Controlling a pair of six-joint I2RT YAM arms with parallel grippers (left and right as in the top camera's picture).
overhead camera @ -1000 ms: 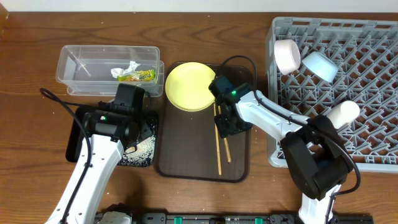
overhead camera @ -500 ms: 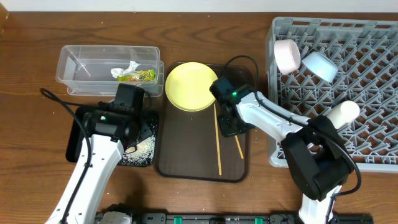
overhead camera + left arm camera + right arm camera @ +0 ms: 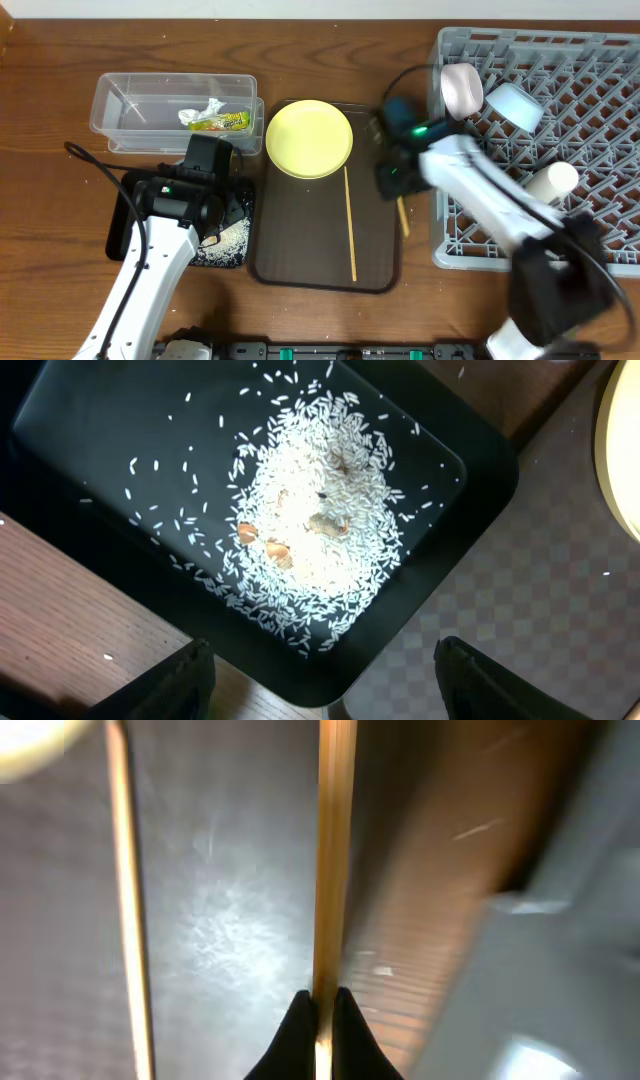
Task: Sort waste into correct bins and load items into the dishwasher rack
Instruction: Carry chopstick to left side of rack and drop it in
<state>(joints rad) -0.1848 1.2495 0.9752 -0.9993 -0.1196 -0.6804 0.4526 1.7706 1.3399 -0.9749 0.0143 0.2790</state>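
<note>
My right gripper [image 3: 393, 178] [image 3: 322, 1012] is shut on one wooden chopstick [image 3: 402, 215] [image 3: 335, 850], held above the right edge of the brown tray, beside the grey dishwasher rack [image 3: 590, 210]. The other chopstick [image 3: 350, 225] [image 3: 125, 890] lies on the tray below the yellow plate [image 3: 309, 138]. My left gripper [image 3: 212, 215] [image 3: 320, 695] hangs open over the black tray [image 3: 90, 450], which holds rice scraps [image 3: 310, 530]. The clear tub [image 3: 130, 105] holds the wrapper [image 3: 222, 122] and tissue [image 3: 207, 110]. In the rack are two bowls [image 3: 460, 88] [image 3: 513, 105] and a white cup [image 3: 552, 182].
The dark brown serving tray [image 3: 300, 250] lies between the black tray and the rack. The rack's grey wall [image 3: 570, 970] stands close on the right of the held chopstick. Cables trail from both arms over the wooden table [image 3: 60, 280].
My right gripper has shut on one chopstick and carried it right, from the middle of the brown tray to its right edge by the rack. The left arm has not moved.
</note>
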